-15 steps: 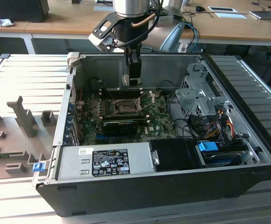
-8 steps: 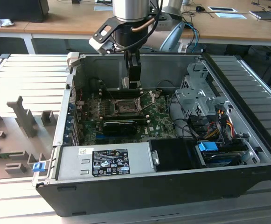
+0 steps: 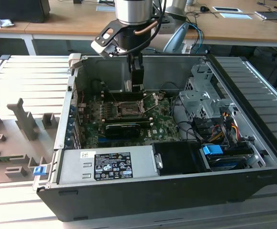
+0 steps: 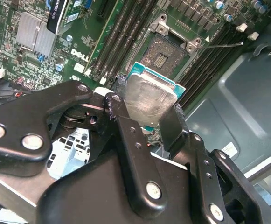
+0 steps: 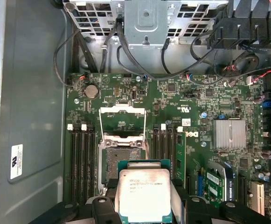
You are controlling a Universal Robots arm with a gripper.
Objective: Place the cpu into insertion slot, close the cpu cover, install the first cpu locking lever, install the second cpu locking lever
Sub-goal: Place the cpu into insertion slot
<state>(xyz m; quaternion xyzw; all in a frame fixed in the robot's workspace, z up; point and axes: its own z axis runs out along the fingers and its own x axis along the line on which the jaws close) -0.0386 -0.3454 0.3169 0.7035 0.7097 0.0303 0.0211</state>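
My gripper (image 4: 147, 113) is squeezing the chip (image 5: 143, 193) by its sides, up in the air near the slot (image 5: 121, 161), whose cover (image 5: 122, 109) is flipped open, so I think I should keep the chip flat, match its corners to the slot and go gently.

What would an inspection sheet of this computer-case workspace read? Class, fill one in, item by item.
Surface: grey slatted table carrying an open computer case.
Job's things: cpu held above the motherboard; insertion slot empty; cpu cover swung open.
Clutter: grey fixture blocks on the table at the exterior view's left.
Grippers: gripper shut on the cpu, inside the case.
Cables: black cables by the drive cage; coloured wires.
Surroundings: wooden desks behind.
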